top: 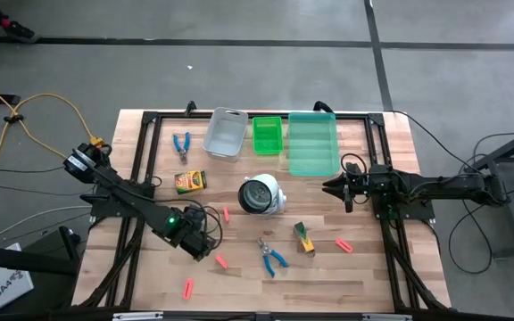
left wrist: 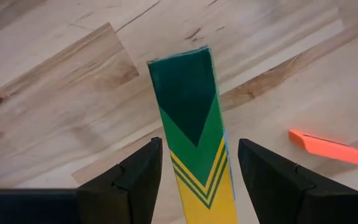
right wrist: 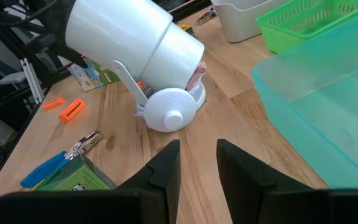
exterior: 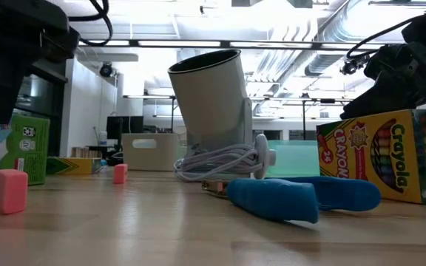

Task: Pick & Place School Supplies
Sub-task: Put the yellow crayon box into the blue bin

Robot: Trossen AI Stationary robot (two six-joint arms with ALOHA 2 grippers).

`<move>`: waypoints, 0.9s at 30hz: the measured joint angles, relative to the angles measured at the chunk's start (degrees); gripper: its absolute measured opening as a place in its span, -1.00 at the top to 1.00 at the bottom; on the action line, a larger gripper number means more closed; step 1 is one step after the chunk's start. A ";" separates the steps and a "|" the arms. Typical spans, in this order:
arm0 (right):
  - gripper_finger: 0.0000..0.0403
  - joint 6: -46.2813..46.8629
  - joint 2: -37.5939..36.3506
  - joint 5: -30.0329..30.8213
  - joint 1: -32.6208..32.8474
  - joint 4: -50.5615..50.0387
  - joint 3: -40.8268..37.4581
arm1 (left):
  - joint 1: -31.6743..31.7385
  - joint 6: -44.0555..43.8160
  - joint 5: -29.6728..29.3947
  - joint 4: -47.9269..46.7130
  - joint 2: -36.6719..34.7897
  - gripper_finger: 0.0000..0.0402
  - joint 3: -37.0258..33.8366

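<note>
The left claw [left wrist: 194, 180] hangs low over the table [top: 364, 267] near its front left, its fingers [left wrist: 135, 177] spread wide on either side of a crayon box [left wrist: 194, 130] standing on its narrow side between them; gaps show on both sides, so nothing is gripped. An orange-red stub [left wrist: 328, 147] lies just beside that box. The right claw [right wrist: 197, 168] sits at the table's right side, pointing toward the white round object [top: 262, 194] in the middle, its fingers [right wrist: 166, 168] partly parted with only bare wood between them. A second crayon box [top: 190, 182] lies left of the white object, and a third [top: 304, 238] stands in front of it toward the right. One pair of pliers [top: 181, 144] lies near the back left, beside the grey bin [top: 226, 134]; another pair [top: 270, 256] lies in front of the white object. More stubs are scattered on the table's front half [top: 344, 244] [top: 188, 288] [top: 221, 261]. The green bin [top: 267, 135] and teal bin [top: 313, 143] stand in line with the grey one along the back edge.
</note>
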 joint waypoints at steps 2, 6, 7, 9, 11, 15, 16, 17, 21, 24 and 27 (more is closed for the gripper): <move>0.54 0.00 0.00 0.00 0.00 0.00 0.00 | 0.17 0.02 0.46 0.35 0.31 -0.02 0.00; 0.54 0.00 0.00 0.00 0.00 0.00 0.00 | 0.34 -0.05 0.77 1.13 0.96 -0.02 0.00; 0.54 0.00 0.00 -0.01 0.00 -0.02 0.00 | 0.36 -0.14 0.75 1.24 0.97 -0.02 0.00; 0.54 0.00 0.00 0.00 0.00 0.00 0.00 | 0.34 -0.69 0.75 1.26 0.96 -0.01 0.00; 0.54 0.00 0.00 0.00 0.00 -0.01 0.00 | 0.32 -1.35 0.77 1.28 0.96 0.02 0.00; 0.54 0.00 0.00 0.00 0.00 0.01 -0.01 | 0.32 -1.61 0.78 1.30 0.96 0.16 0.00; 0.54 0.00 0.00 0.00 0.00 -0.02 0.00 | 0.32 -1.82 0.78 1.32 0.96 0.21 0.00; 0.54 0.00 0.00 0.00 0.00 0.01 0.00 | 0.32 -1.95 0.79 1.28 0.96 0.27 0.00; 0.54 0.00 0.00 0.00 0.00 0.00 0.00 | 0.32 -2.08 0.75 1.29 0.96 0.46 0.00; 0.54 0.00 0.00 0.00 0.00 0.01 0.00 | 0.32 -2.10 0.75 1.30 0.94 0.50 0.02; 0.54 0.00 0.00 0.00 0.00 -0.02 0.00 | 0.32 -2.08 0.75 1.30 0.94 0.49 0.02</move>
